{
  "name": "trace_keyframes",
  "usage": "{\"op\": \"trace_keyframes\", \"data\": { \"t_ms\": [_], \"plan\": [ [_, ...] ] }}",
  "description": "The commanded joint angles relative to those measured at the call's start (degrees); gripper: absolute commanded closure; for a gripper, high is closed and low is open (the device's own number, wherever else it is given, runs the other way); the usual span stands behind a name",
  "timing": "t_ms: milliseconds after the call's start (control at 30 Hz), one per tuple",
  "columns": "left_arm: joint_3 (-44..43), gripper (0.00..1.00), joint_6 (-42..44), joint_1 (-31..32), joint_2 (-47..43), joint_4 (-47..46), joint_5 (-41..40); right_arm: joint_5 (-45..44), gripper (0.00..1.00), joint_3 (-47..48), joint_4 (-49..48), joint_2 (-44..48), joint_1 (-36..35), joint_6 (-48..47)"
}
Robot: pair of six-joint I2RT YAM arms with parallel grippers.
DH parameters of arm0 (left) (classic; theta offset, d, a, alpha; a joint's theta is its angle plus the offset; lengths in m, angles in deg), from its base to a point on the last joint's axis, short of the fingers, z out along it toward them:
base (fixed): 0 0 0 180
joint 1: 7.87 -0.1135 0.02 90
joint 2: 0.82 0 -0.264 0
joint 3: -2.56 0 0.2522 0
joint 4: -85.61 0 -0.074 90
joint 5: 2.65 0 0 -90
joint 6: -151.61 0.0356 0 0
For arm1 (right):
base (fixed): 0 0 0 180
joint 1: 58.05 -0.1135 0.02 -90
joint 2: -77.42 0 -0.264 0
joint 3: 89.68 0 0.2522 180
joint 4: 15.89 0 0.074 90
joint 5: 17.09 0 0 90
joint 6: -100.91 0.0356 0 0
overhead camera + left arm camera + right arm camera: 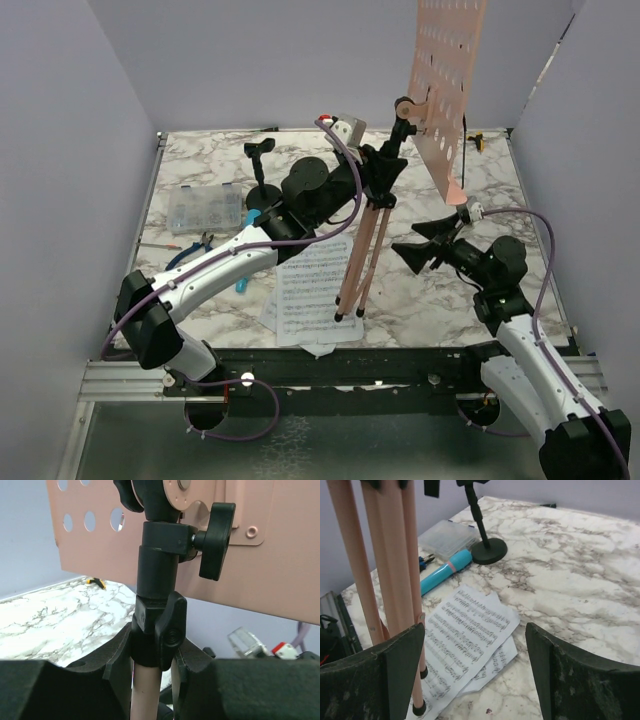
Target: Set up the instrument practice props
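Note:
The pink music stand point(448, 70) is held upright, its hole-punched panel high at the back and its legs point(356, 262) folded together, feet in the air above the white sheet-music pages point(312, 292). My left gripper point(376, 176) is shut on the stand's black collar point(159, 639), below the clamp knob point(217, 540). My right gripper point(424, 248) is open and empty, just right of the legs point(385, 570) and above bare marble. The blue toy microphone point(445, 572) lies flat, mostly hidden under my left arm in the top view point(250, 217). The black mic stand point(262, 165) stands upright behind it, round base point(489, 551) on the table.
A clear plastic compartment box point(205, 208) sits at the left, also in the right wrist view point(447, 537). Blue-handled pliers point(195, 245) lie in front of it. A yellow-and-black tool point(478, 140) lies at the back right. Purple walls enclose the marble table point(500, 190).

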Motion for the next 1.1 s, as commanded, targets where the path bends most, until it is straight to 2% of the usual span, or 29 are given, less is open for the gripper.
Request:
{"op": "trace_keyframes", "data": {
  "t_ms": [0, 167, 433, 567, 733, 800, 900, 967, 1067],
  "plan": [
    [-1.52, 1.00, -1.29, 0.17, -5.51, -16.59, -1.04, 6.83, 0.16, -3.16, -8.44, -1.65, 0.37, 6.55],
    [-0.14, 1.00, -1.98, 0.11, -5.90, -16.61, -1.45, 13.60, 0.16, -7.50, -26.49, -4.60, 0.33, 16.21],
    [1.26, 1.00, -3.38, 0.14, -5.51, -17.09, -1.90, 16.47, 0.25, -7.67, -42.40, -13.65, -0.79, 27.11],
    [1.84, 1.00, -3.96, 0.10, -5.38, -17.47, -1.98, 14.36, 0.26, -7.29, -49.81, -18.79, -5.40, 31.44],
    [2.56, 1.00, -4.52, 0.11, -5.51, -17.78, -2.44, 5.94, 0.25, -4.46, -49.23, -23.69, -15.30, 29.86],
    [3.02, 1.00, -4.84, 0.17, -5.60, -17.99, -2.76, 3.50, 0.27, -3.83, -51.74, -26.01, -17.99, 30.18],
    [3.77, 1.00, -5.08, 0.17, -6.02, -18.23, -3.19, 1.11, 0.45, -1.66, -52.63, -29.78, -20.43, 31.02],
    [4.19, 1.00, -5.16, 0.15, -6.28, -18.44, -3.53, -0.07, 0.70, -0.31, -50.77, -31.58, -21.24, 30.27],
    [4.59, 1.00, -5.03, 0.16, -6.80, -18.55, -3.76, -1.74, 0.96, 0.56, -47.85, -32.95, -21.43, 28.68]
  ]
}}
